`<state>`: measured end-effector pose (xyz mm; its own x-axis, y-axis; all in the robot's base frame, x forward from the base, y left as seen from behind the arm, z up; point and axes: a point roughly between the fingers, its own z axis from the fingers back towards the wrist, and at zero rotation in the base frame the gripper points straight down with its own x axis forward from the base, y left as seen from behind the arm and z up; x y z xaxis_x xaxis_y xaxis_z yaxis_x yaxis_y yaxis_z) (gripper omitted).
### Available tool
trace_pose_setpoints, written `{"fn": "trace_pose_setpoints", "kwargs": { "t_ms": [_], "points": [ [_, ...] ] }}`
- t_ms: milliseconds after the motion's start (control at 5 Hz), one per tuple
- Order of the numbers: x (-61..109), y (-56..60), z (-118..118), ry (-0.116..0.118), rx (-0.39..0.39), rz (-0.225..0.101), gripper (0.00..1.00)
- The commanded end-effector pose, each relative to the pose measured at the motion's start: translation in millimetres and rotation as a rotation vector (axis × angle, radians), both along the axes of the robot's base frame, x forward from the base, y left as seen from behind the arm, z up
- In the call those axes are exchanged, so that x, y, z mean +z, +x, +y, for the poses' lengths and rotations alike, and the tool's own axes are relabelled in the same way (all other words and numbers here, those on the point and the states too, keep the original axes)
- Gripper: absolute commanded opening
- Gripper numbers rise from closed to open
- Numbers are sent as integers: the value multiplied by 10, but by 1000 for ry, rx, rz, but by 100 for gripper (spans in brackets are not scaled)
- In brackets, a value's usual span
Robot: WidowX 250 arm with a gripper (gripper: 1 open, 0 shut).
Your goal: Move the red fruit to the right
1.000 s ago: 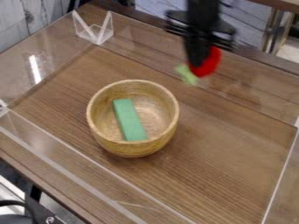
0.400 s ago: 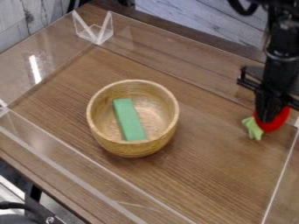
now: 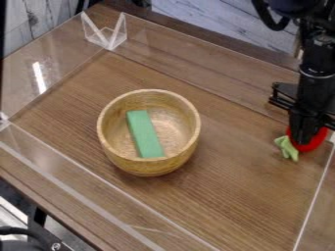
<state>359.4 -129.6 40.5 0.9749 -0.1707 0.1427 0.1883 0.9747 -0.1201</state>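
The red fruit [image 3: 311, 143] is a small bright-red piece with a green leafy end [image 3: 285, 148], low over the wooden table at the far right. My gripper [image 3: 308, 130] comes straight down on it from above, its black fingers shut on the fruit. Most of the fruit's upper part is hidden behind the fingers. I cannot tell whether the fruit touches the table.
A wooden bowl [image 3: 183, 146] holding a flat green block [image 3: 145, 133] sits left of centre. Clear acrylic walls [image 3: 311, 211] ring the wooden table, with the right wall close to the fruit. A clear stand [image 3: 104, 31] is at the back left.
The gripper carried the red fruit from the back middle of the table across to the far right and lowered it toward the surface.
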Motion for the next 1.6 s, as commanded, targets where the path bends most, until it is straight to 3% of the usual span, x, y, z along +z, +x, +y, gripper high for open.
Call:
{"fn": "trace_pose_setpoints", "kwargs": {
  "t_ms": [0,1000,1400],
  "points": [
    [24,84,78,-15,18,-32,0],
    [-191,142,313,-28,75,-16,0],
    [272,22,386,-42,53,-98,0]
  ]
}}
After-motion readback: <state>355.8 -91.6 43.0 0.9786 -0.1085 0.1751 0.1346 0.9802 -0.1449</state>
